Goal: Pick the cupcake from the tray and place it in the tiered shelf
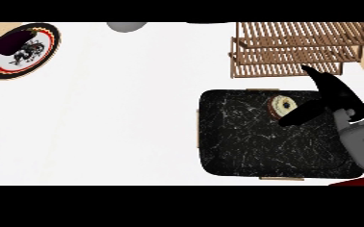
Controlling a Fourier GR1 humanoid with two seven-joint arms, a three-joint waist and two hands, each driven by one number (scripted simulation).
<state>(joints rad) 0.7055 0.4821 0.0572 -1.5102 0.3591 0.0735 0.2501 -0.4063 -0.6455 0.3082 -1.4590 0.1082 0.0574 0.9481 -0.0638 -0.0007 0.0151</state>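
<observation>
Right hand at cupcake, far right of tray; shelf directly beyond.

The shelf (pixel 295 48) stands at the far right of the counter, just past the far edge of the tray (pixel 241 144). The right hand (pixel 331 94) hangs over the tray's far right part, fingers straight and spread from the thumb, nothing held. The cupcake (pixel 282 106) sits upright on the tray just left of the hand, touching or nearly touching the lower digit. It is round, with no long axis to align to. The coming move calls for a short leftward closure. The left hand is out of view.
</observation>
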